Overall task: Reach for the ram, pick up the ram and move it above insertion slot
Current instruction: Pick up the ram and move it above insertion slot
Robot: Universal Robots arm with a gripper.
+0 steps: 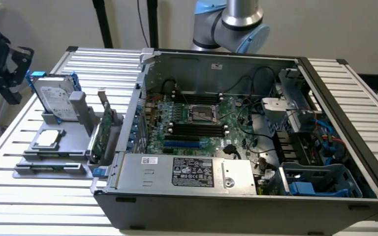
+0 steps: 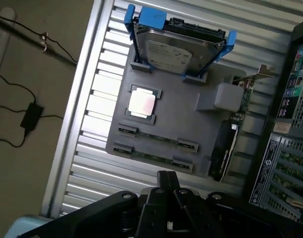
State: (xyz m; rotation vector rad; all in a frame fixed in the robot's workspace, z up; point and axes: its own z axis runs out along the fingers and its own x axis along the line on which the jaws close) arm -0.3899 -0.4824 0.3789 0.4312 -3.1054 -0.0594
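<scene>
Hovering above the grey fixture tray, the gripper is well apart from the ram. The jaws look together, with nothing between them. The ram stands on edge in its clips on the tray, just beside a second stick, on the side of the CPU away from the hard drive.

Progress, as judged: reach not finished; no contact, no lift, no carry. Memory slots inside the open PC case appear unfilled.

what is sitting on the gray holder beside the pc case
An upright hard drive, a processor chip, two ram sticks in clips, an upright expansion card. The surface of the holder beneath each is covered.
</scene>
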